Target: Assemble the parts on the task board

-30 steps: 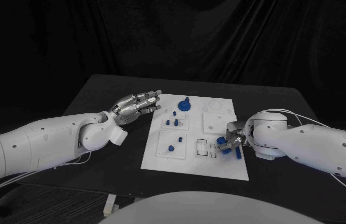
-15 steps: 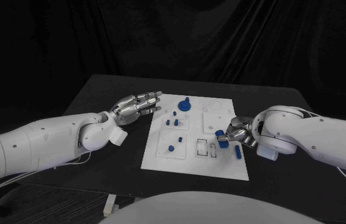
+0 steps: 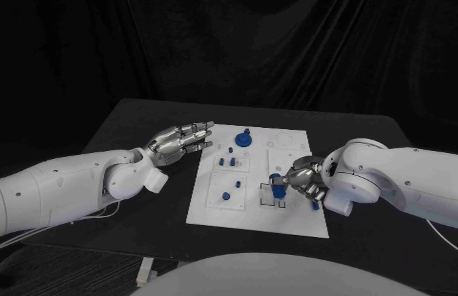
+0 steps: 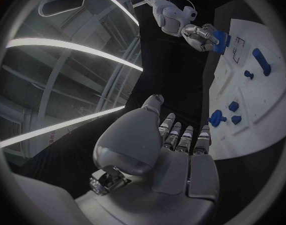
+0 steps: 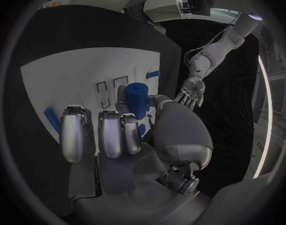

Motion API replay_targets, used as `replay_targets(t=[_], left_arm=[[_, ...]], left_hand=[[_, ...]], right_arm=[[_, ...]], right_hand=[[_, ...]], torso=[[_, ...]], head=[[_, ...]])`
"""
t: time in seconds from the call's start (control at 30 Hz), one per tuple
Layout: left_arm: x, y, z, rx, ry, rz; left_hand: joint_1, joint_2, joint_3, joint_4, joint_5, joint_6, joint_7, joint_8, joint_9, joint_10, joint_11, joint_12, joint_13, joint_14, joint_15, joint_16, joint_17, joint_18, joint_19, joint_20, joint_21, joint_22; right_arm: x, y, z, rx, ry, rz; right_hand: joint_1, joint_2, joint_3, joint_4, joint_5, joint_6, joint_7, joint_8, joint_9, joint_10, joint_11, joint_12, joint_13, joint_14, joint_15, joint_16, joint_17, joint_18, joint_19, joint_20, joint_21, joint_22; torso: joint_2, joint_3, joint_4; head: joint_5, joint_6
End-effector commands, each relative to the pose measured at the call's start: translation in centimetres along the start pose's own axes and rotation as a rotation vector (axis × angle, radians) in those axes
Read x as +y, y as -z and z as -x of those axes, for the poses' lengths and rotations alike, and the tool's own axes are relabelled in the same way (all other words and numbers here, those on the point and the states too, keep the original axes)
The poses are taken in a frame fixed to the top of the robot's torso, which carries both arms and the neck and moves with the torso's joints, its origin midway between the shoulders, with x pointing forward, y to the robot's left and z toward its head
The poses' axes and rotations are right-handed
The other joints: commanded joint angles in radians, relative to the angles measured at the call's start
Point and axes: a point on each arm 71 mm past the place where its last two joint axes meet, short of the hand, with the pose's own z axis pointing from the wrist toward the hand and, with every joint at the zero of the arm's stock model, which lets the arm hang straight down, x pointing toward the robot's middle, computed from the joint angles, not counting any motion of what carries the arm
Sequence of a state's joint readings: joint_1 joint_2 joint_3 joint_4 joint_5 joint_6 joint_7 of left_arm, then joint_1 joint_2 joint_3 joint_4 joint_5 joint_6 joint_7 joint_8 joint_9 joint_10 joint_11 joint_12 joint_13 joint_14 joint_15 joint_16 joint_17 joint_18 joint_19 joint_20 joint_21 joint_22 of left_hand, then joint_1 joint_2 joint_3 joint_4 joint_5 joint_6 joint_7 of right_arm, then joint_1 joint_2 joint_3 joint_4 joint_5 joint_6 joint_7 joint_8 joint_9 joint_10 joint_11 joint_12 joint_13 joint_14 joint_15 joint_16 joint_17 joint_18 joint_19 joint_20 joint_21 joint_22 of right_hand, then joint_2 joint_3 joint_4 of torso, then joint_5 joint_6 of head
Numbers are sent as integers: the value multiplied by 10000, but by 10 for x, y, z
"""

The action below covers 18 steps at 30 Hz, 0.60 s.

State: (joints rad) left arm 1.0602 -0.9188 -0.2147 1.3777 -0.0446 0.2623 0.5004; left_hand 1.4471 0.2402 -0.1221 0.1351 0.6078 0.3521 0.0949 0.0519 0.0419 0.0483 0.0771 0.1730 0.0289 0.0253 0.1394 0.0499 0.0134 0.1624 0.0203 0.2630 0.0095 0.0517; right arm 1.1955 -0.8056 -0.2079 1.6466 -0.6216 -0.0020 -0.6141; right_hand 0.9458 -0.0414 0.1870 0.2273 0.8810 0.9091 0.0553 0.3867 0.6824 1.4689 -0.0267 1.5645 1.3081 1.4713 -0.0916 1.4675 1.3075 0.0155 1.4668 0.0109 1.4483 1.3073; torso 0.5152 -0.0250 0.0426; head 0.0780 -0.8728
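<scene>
One blue cylinder part (image 3: pixel 278 183) is pinched by the right hand (image 3: pixel 304 179) over the task board (image 3: pixel 296 222); left hand (image 3: pixel 179 140) spread, empty, beside its edge.

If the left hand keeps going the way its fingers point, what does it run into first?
Probably the task board: the left hand lies just off its far left corner, fingers aimed across it toward the large blue part. Its height above the board is unclear.

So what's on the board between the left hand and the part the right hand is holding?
Head view: small blue pieces stand on the task board between the left hand and the right hand's blue part.
</scene>
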Motion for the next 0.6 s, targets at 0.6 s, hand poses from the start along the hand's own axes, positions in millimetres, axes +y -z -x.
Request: replay_targets(t=[0.6], left_arm=[[0,-1,-3,187,122,-85]], left_hand=[[-79,25,75,-3,14,38,61,62,11,42,91,62,16,-20,21,64,15,181,-10,59,34,-10]], right_arm=[[-8,-23,-8,18,-620,-462]], right_hand=[[-443,284,2056,-1969,-1572,-382,140,-334,-423,1018,161,63,2627,565,138,-54,120,211,455,187,-204,2140]], torso=[[10,1,5]], head=[[63,2]])
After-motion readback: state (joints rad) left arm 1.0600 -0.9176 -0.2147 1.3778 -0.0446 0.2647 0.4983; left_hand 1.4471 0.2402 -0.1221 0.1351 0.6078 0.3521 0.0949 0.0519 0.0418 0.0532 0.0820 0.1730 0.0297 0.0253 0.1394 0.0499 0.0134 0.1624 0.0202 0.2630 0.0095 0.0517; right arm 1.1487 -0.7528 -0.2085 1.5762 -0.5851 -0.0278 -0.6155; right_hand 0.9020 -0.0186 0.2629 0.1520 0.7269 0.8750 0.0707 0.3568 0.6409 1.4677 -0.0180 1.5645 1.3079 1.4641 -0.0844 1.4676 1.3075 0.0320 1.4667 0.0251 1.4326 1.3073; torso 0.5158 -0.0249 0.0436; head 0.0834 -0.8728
